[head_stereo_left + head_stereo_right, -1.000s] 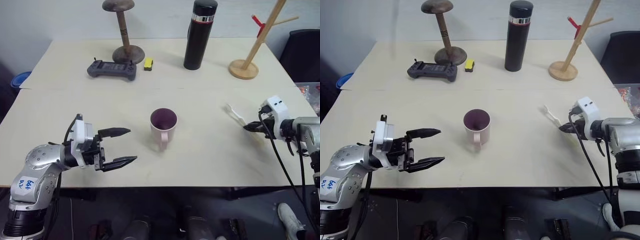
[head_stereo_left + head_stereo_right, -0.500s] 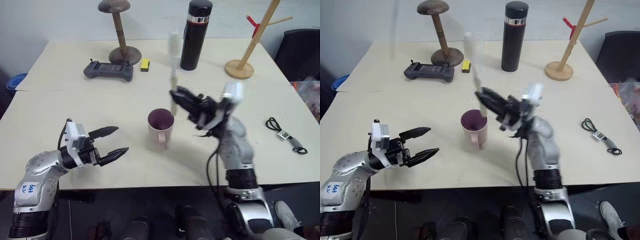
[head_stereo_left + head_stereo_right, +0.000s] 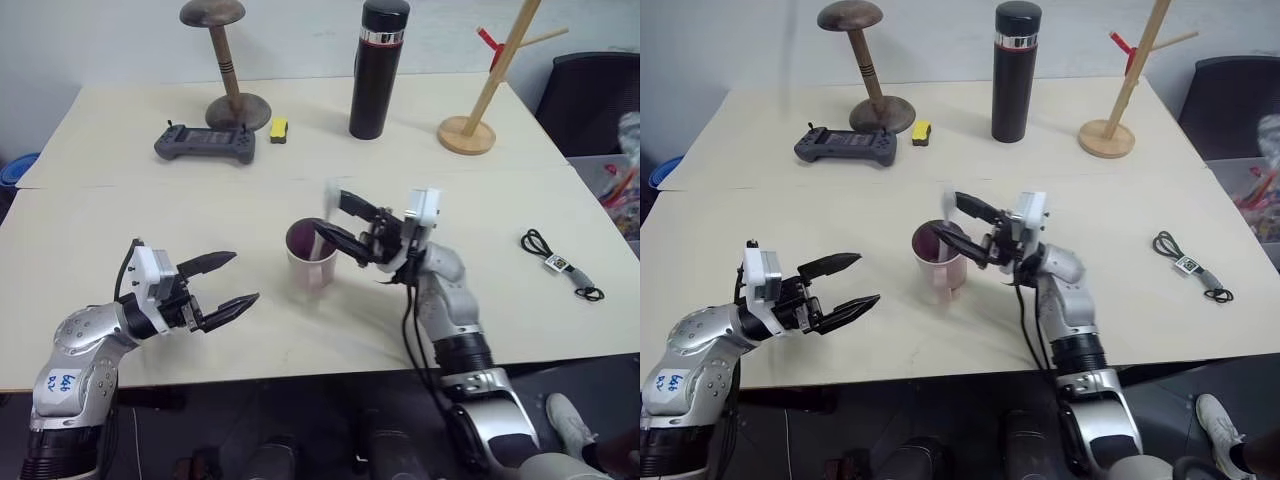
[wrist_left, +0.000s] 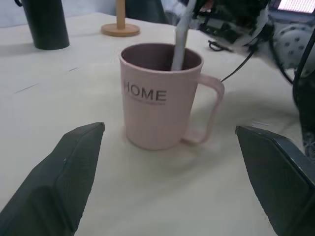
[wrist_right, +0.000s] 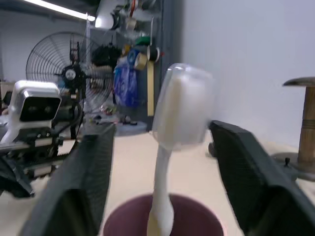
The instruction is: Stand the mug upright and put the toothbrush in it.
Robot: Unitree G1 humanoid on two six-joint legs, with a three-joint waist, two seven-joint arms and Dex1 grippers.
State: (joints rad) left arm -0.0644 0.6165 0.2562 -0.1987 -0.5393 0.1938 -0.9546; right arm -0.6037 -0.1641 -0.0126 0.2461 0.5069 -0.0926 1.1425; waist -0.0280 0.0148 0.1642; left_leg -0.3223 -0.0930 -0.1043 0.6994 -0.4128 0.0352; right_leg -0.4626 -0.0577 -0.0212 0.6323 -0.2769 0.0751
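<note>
Flask (image 3: 377, 68) behind mug (image 3: 311, 255) (toothbrush (image 5: 170, 147) inside, seemingly released).

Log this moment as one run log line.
mug: upright | toothbrush: standing in mug | right gripper: open around toothbrush | left gripper: open, apart from mug

Mug (image 4: 160, 105) matt pale pink, smooth; toothbrush (image 5: 172, 128) white plastic, translucent head cap; counter (image 3: 480, 190) matt light wood; flask (image 3: 377, 70) black, satin.

Toothbrush (image 4: 179, 45) lower end hidden in mug (image 4: 157, 105).
</note>
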